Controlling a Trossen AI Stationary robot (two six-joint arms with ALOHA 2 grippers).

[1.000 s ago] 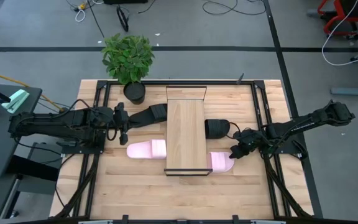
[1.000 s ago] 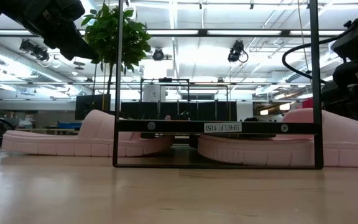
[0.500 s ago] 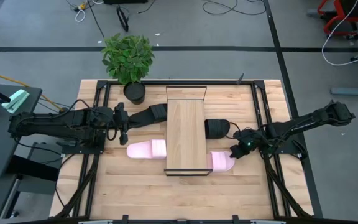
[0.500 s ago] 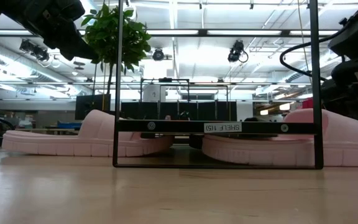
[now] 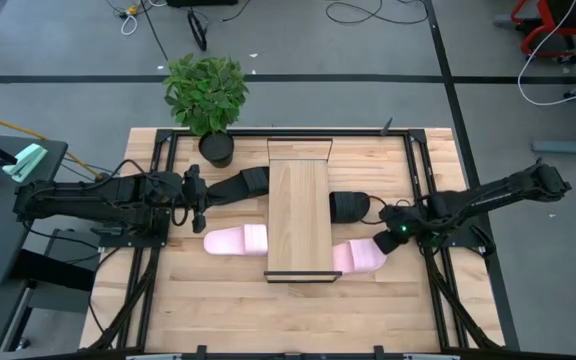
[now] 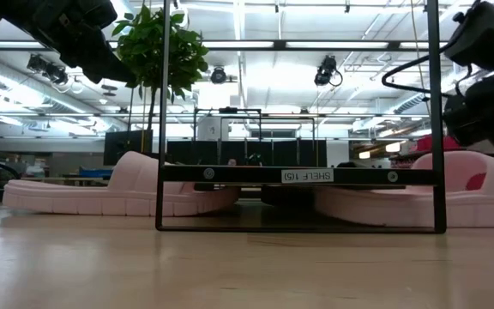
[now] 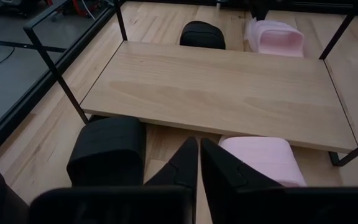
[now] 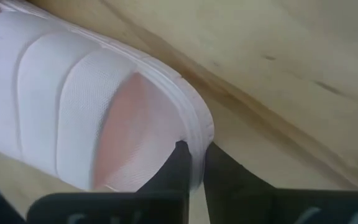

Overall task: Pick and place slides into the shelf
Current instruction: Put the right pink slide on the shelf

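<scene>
Your shelf (image 5: 298,215) lies just inboard of the right gripper (image 5: 394,236), and all four slides already sit partly under it. That gripper is pinched on the rim of the near pink slide (image 5: 360,257), whose outer end sticks out toward it. Push unevenly and the slide could twist, jam against the shelf's black leg or nudge the black slide (image 5: 349,206) beside it. The left gripper (image 5: 197,198), fingers together and empty, waits across the shelf by the other pair.
</scene>
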